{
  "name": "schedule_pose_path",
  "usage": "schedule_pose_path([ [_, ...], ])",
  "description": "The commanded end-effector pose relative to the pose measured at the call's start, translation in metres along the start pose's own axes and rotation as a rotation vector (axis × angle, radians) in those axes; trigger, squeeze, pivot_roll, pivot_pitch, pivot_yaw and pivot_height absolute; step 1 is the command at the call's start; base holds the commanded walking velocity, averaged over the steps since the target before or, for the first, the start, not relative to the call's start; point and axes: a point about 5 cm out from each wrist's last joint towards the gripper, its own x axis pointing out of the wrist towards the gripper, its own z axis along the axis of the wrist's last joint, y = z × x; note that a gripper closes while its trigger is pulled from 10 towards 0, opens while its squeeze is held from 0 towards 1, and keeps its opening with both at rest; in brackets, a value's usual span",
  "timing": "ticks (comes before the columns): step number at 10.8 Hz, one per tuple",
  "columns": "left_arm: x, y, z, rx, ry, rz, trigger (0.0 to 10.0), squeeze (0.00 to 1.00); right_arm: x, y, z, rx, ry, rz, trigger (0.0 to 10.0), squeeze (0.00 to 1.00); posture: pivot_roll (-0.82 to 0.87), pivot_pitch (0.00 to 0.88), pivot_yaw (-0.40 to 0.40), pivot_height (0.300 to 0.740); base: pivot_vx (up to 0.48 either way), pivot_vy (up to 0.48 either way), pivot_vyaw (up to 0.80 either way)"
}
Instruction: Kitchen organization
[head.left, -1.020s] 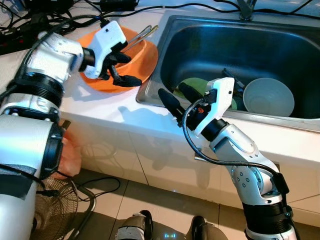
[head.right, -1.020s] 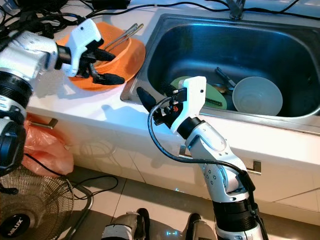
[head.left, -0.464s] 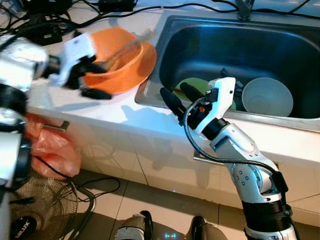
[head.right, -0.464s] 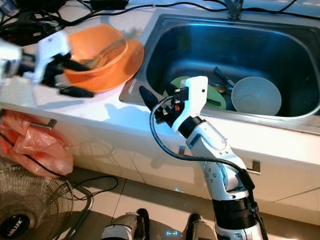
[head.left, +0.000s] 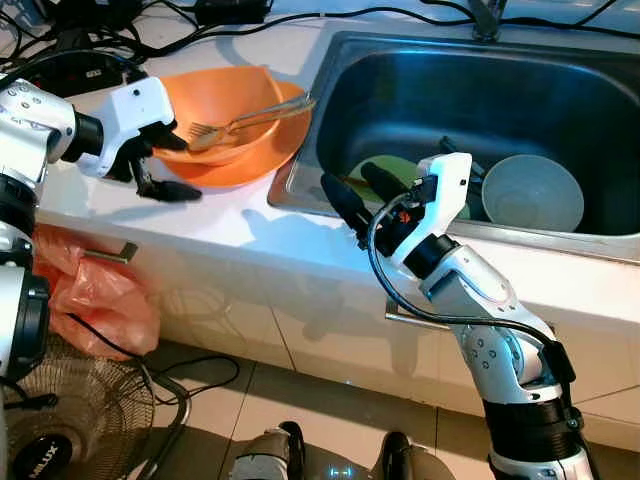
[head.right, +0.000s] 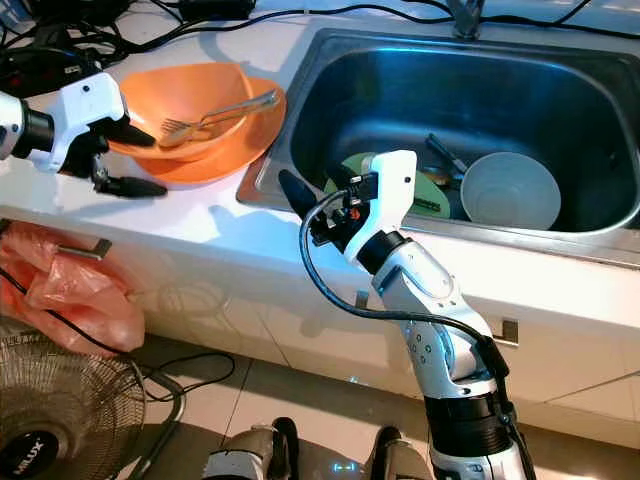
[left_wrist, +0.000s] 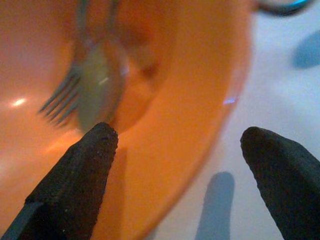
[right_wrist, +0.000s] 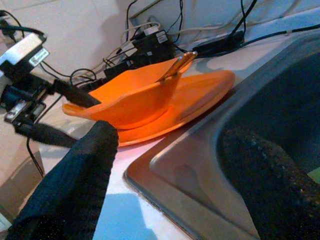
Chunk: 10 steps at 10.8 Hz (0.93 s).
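Observation:
An orange bowl (head.left: 240, 100) sits on an orange plate (head.left: 262, 158) on the white counter, left of the steel sink (head.left: 560, 70). A fork (head.left: 210, 130) and a spoon (left_wrist: 95, 90) lie in the bowl. My left gripper (head.left: 175, 167) is open at the bowl's left edge, one finger over the rim and the other over the counter. My right gripper (head.left: 352, 193) hovers open over the sink's front left corner, holding nothing. In the sink lie a white bowl (head.left: 533, 193), a green plate (head.left: 398, 172) and dark utensils.
Black cables and a power strip (head.left: 95, 45) crowd the back of the counter. An orange plastic bag (head.left: 100, 295) hangs below the counter's front edge, above a floor fan (head.left: 60, 430). The faucet base (head.left: 490, 15) is behind the sink.
My left gripper swung left, from over the orange dishes to their left edge. The utensils settled lower in the bowl. The right arm stayed put.

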Motion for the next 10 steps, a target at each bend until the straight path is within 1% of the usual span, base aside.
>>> schedule_pose_path([
  [1,-0.008,0.009,0.0,0.006,0.023,0.1,10.0,0.0,0.003,0.002,0.002,-0.004,-0.007,0.013,10.0,0.0,0.14,0.185,0.098,0.74,0.0,0.0,0.0],
  [2,-0.009,0.015,-0.003,0.025,0.071,0.226,10.0,0.0,0.002,0.002,0.002,-0.006,-0.007,0.012,10.0,0.0,0.14,0.185,0.098,0.74,0.0,0.0,0.0],
  [3,-0.01,0.02,-0.005,0.04,0.096,0.333,10.0,0.0,0.002,0.001,0.003,-0.005,-0.007,0.011,10.0,0.0,0.14,0.185,0.097,0.74,0.0,0.0,0.0],
  [4,-0.01,0.024,-0.004,0.056,0.1,0.436,10.0,0.0,0.002,0.001,0.003,-0.006,-0.007,0.01,10.0,0.0,0.14,0.185,0.097,0.74,0.0,0.0,0.0],
  [5,-0.01,0.028,-0.003,0.047,0.084,0.539,10.0,0.0,0.002,0.001,0.003,-0.007,-0.007,0.01,10.0,0.0,0.14,0.185,0.097,0.74,0.0,0.0,0.0],
  [6,-0.009,0.031,-0.002,0.026,0.062,0.601,10.0,0.0,0.002,0.001,0.003,-0.008,-0.007,0.01,10.0,0.0,0.13,0.186,0.095,0.74,0.0,0.0,0.0],
  [7,-0.009,0.033,-0.001,0.021,0.043,0.674,10.0,0.0,0.003,0.001,0.003,-0.009,-0.006,0.01,10.0,0.0,0.13,0.186,0.093,0.74,0.0,0.0,0.0],
  [9,-0.003,0.031,-0.002,-0.001,0.032,0.69,10.0,0.0,0.003,0.001,0.003,-0.009,-0.007,0.011,10.0,0.0,0.13,0.187,0.093,0.74,0.0,0.0,0.0],
  [10,0.005,0.028,0.0,0.005,0.019,0.688,10.0,0.0,0.003,0.001,0.004,-0.009,-0.008,0.009,10.0,0.0,0.13,0.187,0.093,0.74,0.0,0.0,0.0],
])
